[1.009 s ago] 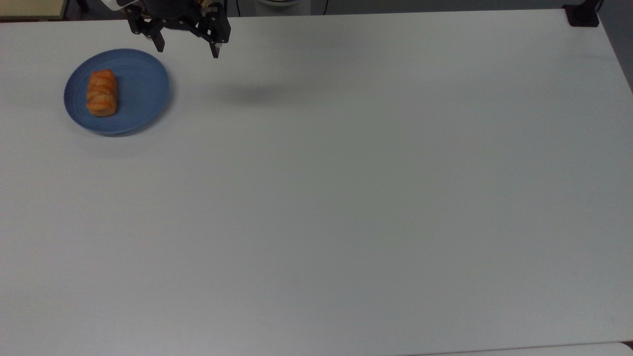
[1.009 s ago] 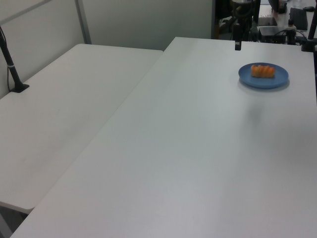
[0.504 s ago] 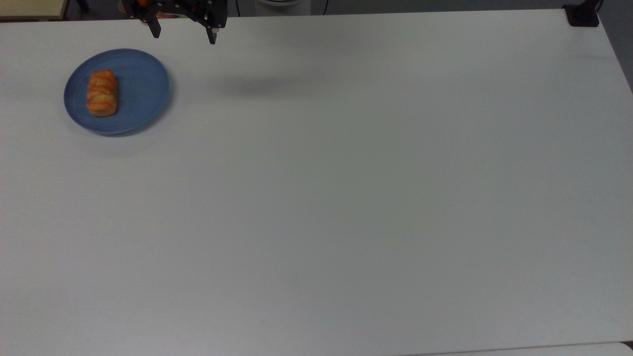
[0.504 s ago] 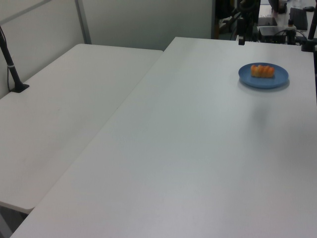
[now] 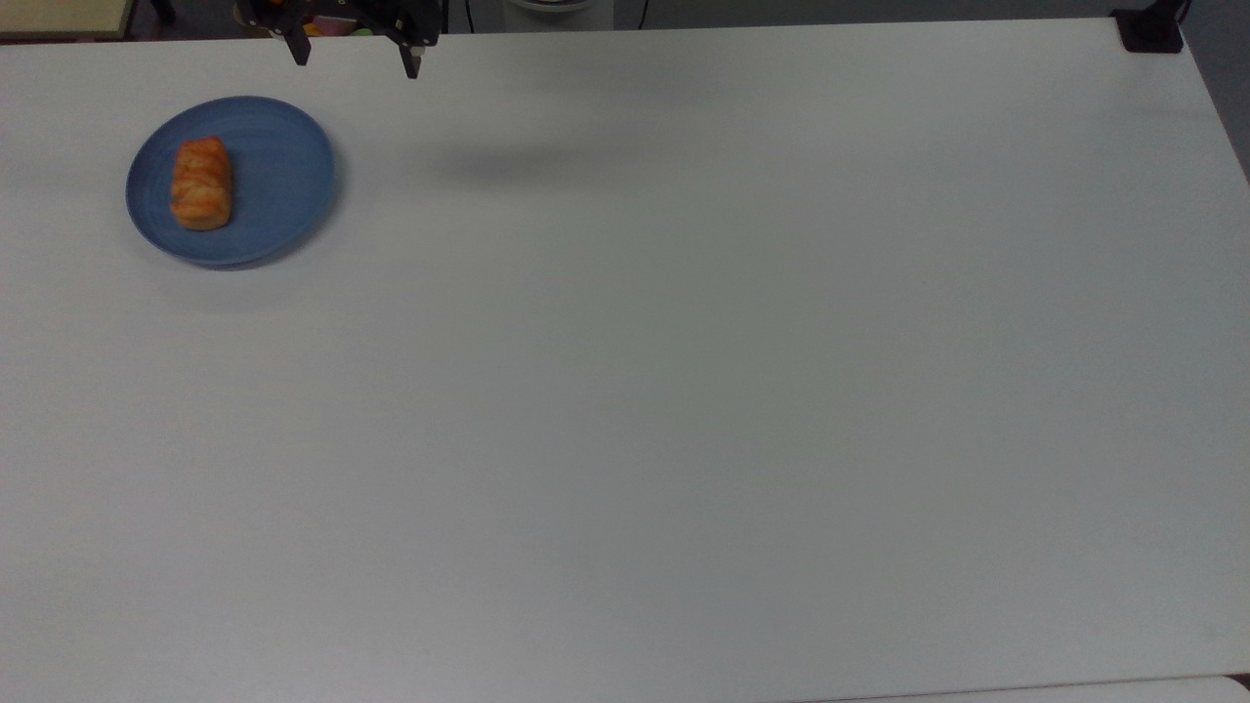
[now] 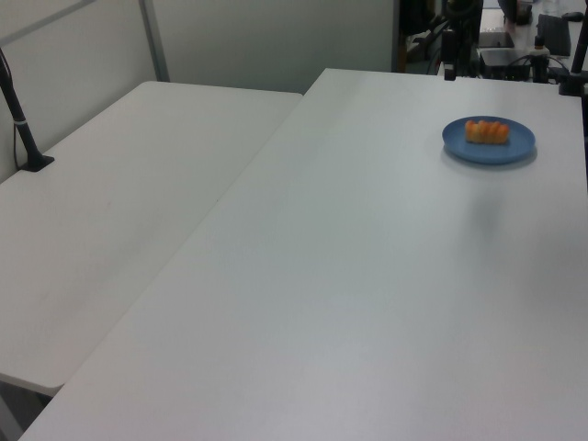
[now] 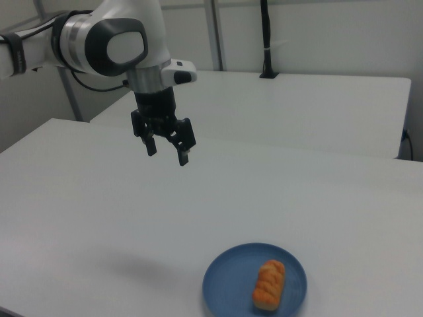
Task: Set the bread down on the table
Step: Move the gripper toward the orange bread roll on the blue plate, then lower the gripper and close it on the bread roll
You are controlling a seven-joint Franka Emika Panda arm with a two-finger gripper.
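Bread (image 5: 201,184): one braided roll, lying on the blue plate (image 5: 283,166), not yet on the table (image 5: 684,391). Gripper (image 7: 166,152): raised, fingers apart, empty, well apart from the plate. We judge the approach pending (grasp across the roll's short sides); we descend centred and close gently to avoid crushing or tipping the plate.

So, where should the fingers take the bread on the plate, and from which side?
Probably at the middle of the bread, from above, closing across its short width. It lies flat and oblong on the blue plate, long sides free; the gripper hangs open.
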